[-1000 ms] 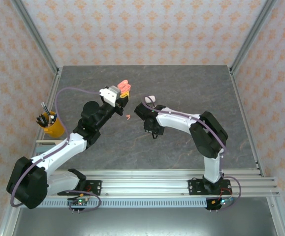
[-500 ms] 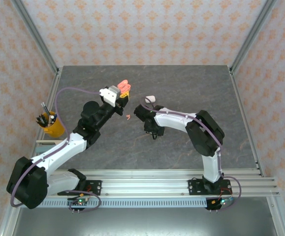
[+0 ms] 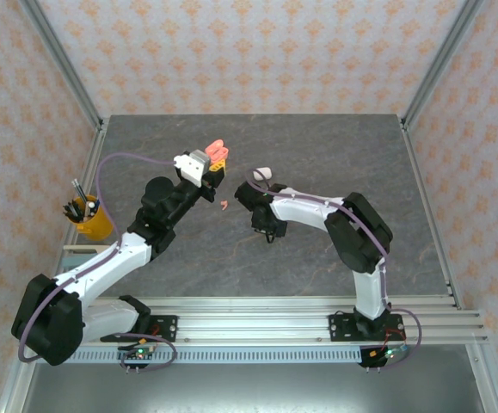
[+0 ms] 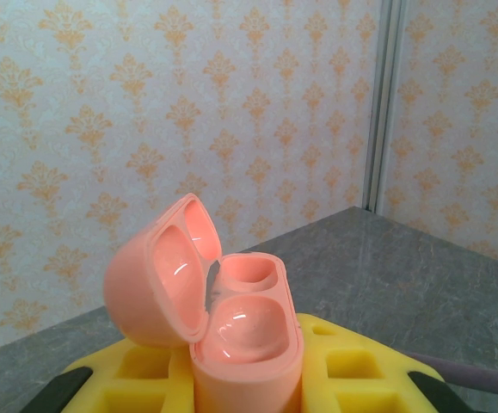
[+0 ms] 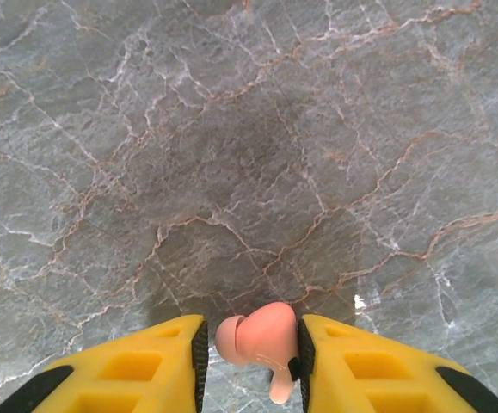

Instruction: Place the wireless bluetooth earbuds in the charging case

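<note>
My left gripper (image 3: 218,158) (image 4: 247,379) is shut on a salmon pink charging case (image 4: 244,340) and holds it upright above the table. The case lid (image 4: 156,284) is hinged open to the left, and both wells are empty. My right gripper (image 3: 267,232) (image 5: 250,348) points down at the table and is part open around a salmon pink earbud (image 5: 261,335). The bud rests against the right pad with its stem pointing down. A second pink earbud (image 3: 224,205) lies on the table between the two grippers. The white earbuds are out of view.
A white pebble-shaped case (image 3: 264,174) lies just beyond the right wrist. A yellow cup of pens (image 3: 89,217) stands at the left table edge. Metal frame posts (image 3: 64,62) line both sides, and the grey marble tabletop (image 3: 335,155) stretches to the far right.
The right arm's elbow and wrist have shifted slightly left. The left arm and the pink case have not moved.
</note>
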You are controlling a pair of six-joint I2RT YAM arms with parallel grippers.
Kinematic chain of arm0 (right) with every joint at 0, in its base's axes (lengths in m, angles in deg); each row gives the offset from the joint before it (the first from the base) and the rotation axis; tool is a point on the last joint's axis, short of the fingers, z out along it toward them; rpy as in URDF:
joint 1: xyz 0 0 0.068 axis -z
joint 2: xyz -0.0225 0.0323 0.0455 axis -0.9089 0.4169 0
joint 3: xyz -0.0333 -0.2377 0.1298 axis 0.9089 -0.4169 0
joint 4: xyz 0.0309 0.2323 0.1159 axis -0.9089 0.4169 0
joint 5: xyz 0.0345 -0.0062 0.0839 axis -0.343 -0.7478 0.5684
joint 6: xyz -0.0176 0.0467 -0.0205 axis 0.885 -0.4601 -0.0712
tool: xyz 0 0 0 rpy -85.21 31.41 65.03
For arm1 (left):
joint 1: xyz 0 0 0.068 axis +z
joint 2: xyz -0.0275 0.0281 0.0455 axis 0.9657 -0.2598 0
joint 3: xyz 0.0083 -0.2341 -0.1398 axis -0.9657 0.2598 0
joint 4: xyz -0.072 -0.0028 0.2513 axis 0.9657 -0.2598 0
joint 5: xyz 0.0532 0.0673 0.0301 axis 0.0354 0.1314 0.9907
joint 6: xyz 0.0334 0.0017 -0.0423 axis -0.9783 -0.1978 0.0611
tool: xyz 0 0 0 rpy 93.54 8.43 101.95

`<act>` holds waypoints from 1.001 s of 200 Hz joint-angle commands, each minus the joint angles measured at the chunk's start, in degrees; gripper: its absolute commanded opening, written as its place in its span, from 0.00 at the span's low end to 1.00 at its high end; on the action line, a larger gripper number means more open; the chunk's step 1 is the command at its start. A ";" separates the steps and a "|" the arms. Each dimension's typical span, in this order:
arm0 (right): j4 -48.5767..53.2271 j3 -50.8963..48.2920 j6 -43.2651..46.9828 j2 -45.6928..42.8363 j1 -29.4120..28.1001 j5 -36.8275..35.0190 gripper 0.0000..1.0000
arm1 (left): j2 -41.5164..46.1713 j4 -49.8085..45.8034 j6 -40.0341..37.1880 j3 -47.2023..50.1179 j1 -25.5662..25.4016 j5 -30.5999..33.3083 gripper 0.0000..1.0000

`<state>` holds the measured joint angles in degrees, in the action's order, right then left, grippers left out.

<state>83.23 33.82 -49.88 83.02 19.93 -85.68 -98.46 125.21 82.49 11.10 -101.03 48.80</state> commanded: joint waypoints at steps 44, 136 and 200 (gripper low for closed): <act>1.49 0.65 0.88 1.46 0.52 -1.73 0.31 | 0.74 1.11 -1.14 0.14 0.90 0.44 0.00; 11.69 3.68 1.52 -2.36 0.17 -11.48 0.24 | 0.26 3.23 -0.25 0.48 3.16 0.84 0.00; 27.49 12.06 -0.26 4.73 -1.24 -27.20 0.25 | -1.89 7.58 3.01 -0.21 7.00 0.88 0.00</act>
<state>100.48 42.73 -49.07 83.96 19.49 -102.57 -99.68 127.96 83.67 11.34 -94.99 48.84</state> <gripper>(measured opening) 0.249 0.236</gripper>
